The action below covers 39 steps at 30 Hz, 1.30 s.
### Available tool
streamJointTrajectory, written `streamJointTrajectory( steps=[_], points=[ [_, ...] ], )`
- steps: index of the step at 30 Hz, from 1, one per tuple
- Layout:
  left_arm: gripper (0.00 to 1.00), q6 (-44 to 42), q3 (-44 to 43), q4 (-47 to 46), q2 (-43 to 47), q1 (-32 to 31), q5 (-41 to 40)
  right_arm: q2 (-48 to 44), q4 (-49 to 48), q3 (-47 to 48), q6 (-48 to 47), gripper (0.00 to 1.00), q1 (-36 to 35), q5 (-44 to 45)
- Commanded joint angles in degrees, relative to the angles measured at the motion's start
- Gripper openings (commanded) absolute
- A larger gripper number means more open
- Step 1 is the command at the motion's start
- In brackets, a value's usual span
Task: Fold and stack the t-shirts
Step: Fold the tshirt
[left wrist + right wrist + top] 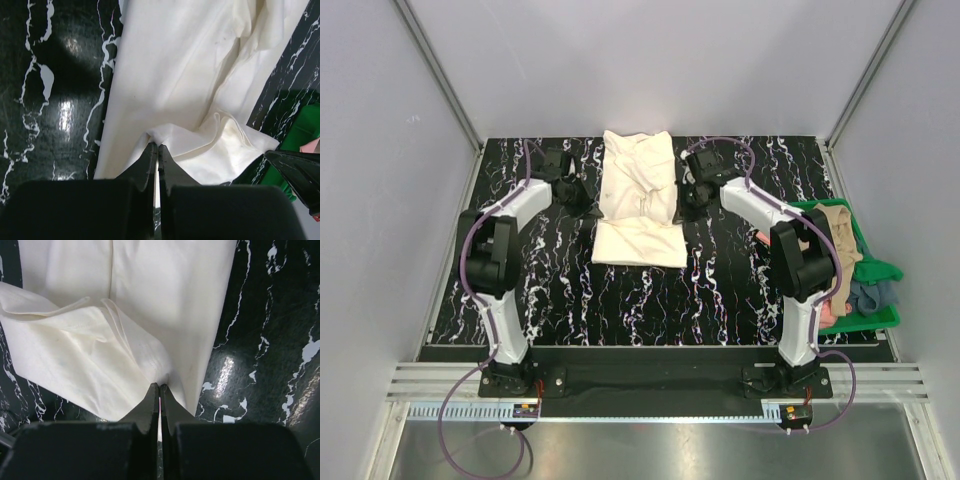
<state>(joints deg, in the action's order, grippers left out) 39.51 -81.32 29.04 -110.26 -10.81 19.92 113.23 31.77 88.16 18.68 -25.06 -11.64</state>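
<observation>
- Black marbled table under white walls; the cream shirt lies in the upper middle of the top view, partly folded and rumpled in its upper half
- Its long axis runs up and down the frame, straight away from the arm bases; I steer by that line, since any fold goes along or across it
- From my seat the left gripper sits at the shirt's left edge and the right gripper at its right edge, about level with each other, so neither arm is nearer
- Both pairs of jaws are closed; in each wrist view the tips meet right at a folded edge of cloth, and the shirt spreads up the frame from them
- I cannot tell whether a layer is nipped between them
- Other shirts are heaped in the green bin at the right edge, well apart
- I judge the cream shirt's fold is in hand and stacking not yet begun
</observation>
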Motion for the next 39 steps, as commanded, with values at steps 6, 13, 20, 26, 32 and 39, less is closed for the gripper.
streamJointTrajectory(
  steps=[6, 13, 20, 26, 32, 39],
  points=[
    [0.0, -2.2, -7.4, 0.2, -3.7, 0.8, 3.4, 2.8, 2.3, 8.0, -2.7, 0.0, 2.8, -1.4],
    [0.0, -2.5, -11.5, 0.5, -7.2, 2.1, 3.2, 4.6, 2.5, 11.5, -3.2, 0.0, 4.0, -2.6],
    [0.0, -2.9, -14.6, 0.4, -9.0, 3.0, 2.8, 7.0, 2.2, 15.3, -4.7, 0.0, 4.7, -2.7],
    [0.0, -2.6, -19.0, 0.5, -13.0, 3.6, 4.9, 10.9, 2.2, 19.5, -6.3, 0.0, 5.2, -3.7],
    [0.0, -2.3, -21.5, 0.5, -15.4, 4.0, 3.6, 13.6, 2.0, 23.6, -6.8, 0.0, 5.7, -4.6],
    [0.12, -2.1, -24.9, 0.6, -18.5, 4.4, 3.5, 16.8, 2.2, 27.1, -7.7, 0.16, 6.3, -5.7]
  ],
)
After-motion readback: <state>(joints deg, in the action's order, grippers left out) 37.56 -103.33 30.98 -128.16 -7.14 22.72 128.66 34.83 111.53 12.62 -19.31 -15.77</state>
